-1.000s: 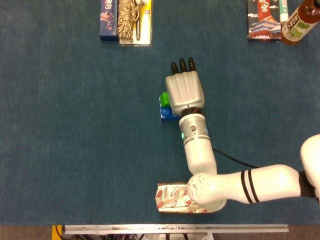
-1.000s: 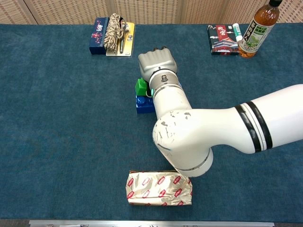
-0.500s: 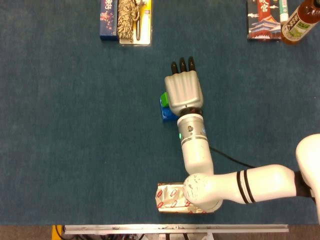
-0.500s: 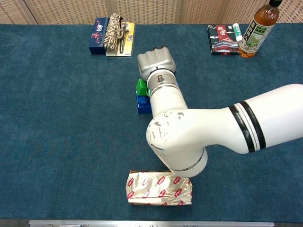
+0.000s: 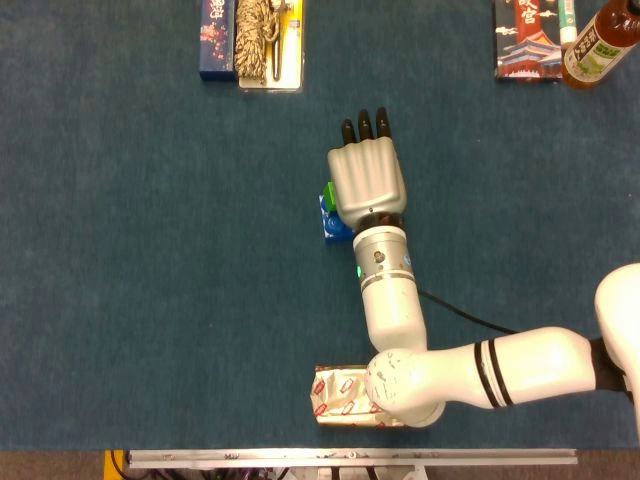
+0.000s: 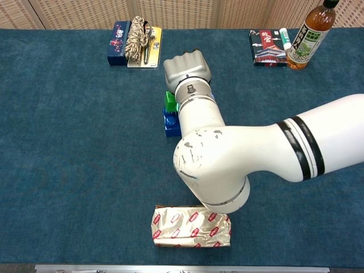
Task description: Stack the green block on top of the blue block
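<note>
My right hand [image 5: 368, 180] hangs palm down over the two blocks in mid-table, its dark fingertips pointing away from me. At the hand's left edge a sliver of the green block [image 5: 326, 191] shows, sitting on the blue block [image 5: 332, 226]. In the chest view the green block [image 6: 170, 101] stands directly above the blue block [image 6: 170, 123], tucked under my right hand [image 6: 186, 69]. The thumb and the grip itself are hidden by the palm, but the green block has been moving with the hand. My left hand is in neither view.
A foil-wrapped packet [image 5: 340, 395] lies near the front edge under my right forearm. At the back left are a dark blue box [image 5: 215, 40] and a braided bundle [image 5: 258, 40]. At the back right stand a printed box [image 5: 525, 40] and a tea bottle [image 5: 600, 45].
My right hand has risen slightly, with the green block still above the blue block. The blue block has stayed put.
</note>
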